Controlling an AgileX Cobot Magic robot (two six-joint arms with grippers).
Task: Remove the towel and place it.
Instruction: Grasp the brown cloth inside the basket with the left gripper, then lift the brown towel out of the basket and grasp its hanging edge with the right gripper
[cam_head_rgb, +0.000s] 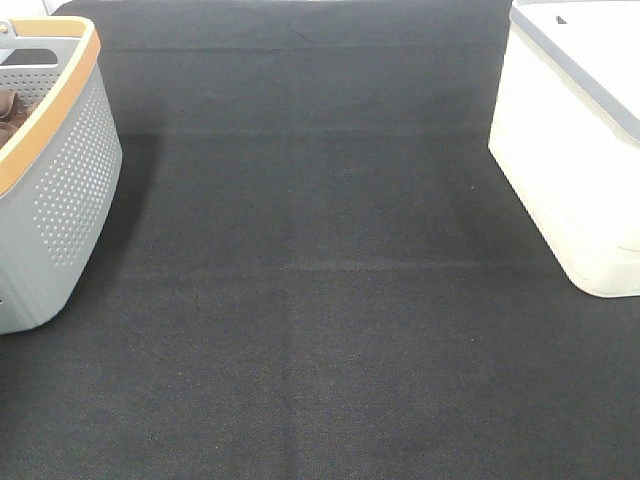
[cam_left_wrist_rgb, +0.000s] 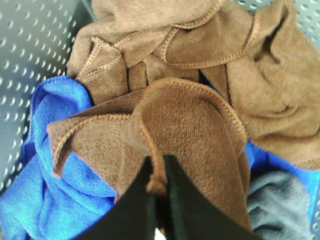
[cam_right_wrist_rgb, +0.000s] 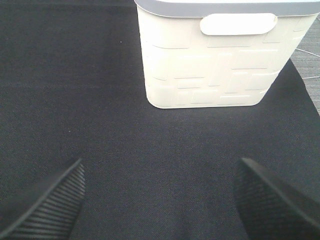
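In the left wrist view the reddish-brown towel (cam_left_wrist_rgb: 190, 125) lies crumpled inside the grey perforated basket (cam_left_wrist_rgb: 30, 45), on top of a blue cloth (cam_left_wrist_rgb: 45, 200). My left gripper (cam_left_wrist_rgb: 159, 186) is shut on a raised fold of the towel's stitched edge. In the exterior high view only a sliver of the towel (cam_head_rgb: 8, 112) shows inside the basket (cam_head_rgb: 60, 190) at the far left, and neither arm is in sight. My right gripper (cam_right_wrist_rgb: 160, 200) is open and empty, hovering over the black mat, facing the cream bin (cam_right_wrist_rgb: 220, 60).
The cream-white bin with a grey rim (cam_head_rgb: 570, 150) stands at the right edge. A black mat (cam_head_rgb: 320, 300) covers the table between basket and bin. A grey cloth (cam_left_wrist_rgb: 277, 205) also lies in the basket beside the blue one.
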